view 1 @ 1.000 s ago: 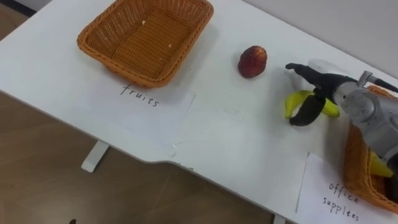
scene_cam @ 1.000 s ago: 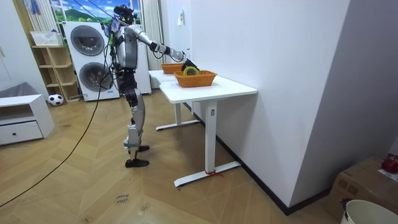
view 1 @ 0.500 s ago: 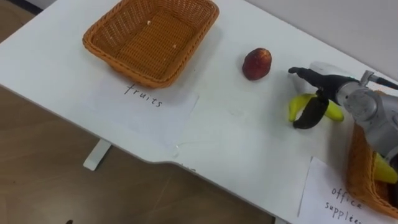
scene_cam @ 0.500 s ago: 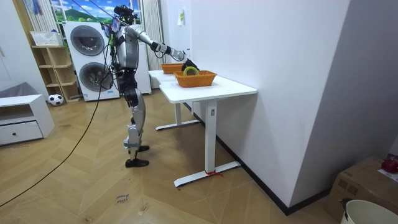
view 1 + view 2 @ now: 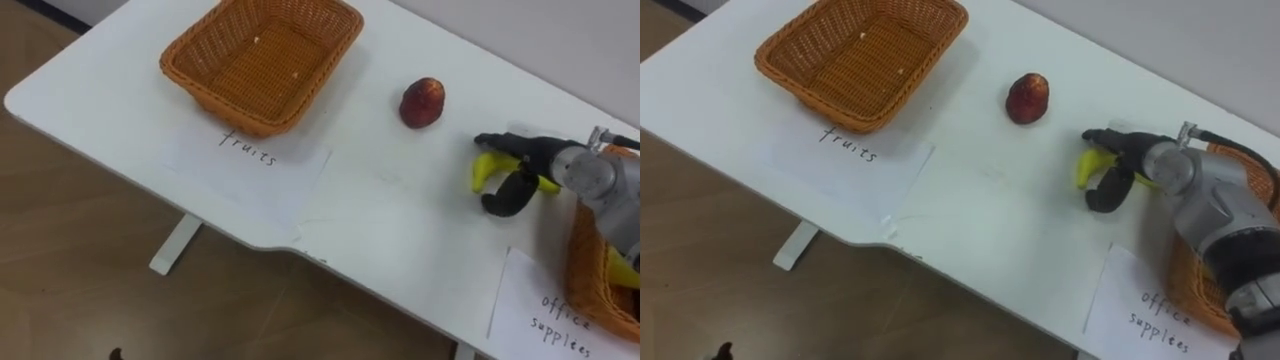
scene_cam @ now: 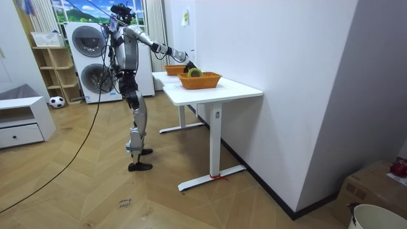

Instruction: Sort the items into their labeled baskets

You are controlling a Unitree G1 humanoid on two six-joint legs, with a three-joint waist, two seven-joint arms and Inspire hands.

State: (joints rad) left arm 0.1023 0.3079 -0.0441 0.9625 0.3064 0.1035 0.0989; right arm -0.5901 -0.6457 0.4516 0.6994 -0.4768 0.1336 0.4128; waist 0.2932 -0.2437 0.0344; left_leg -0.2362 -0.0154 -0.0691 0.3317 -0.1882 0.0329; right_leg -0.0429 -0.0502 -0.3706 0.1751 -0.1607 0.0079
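Note:
A yellow banana [image 5: 486, 170] lies on the white table [image 5: 380, 230], right of a red apple [image 5: 423, 102]. My right hand [image 5: 528, 157] reaches in from the right and is open around the banana, fingers over its top and thumb curled under its near side. The empty wicker fruit basket [image 5: 210, 100] stands at the far left, behind a paper label [image 5: 250, 160]. At the right edge is the office supplies basket [image 5: 590, 280], with a yellow thing [image 5: 622, 268] inside. In the room view I stand at the table's end with my right arm stretched over the baskets [image 6: 199, 80].
A second paper label [image 5: 555, 315] lies in front of the right basket. The table's front edge [image 5: 250, 235] runs diagonally, with wooden floor [image 5: 90, 260] below it. A wall borders the table's far side.
The whole picture has shifted, so the camera moved. My right hand stays at the banana, still open. Apple and baskets have not moved.

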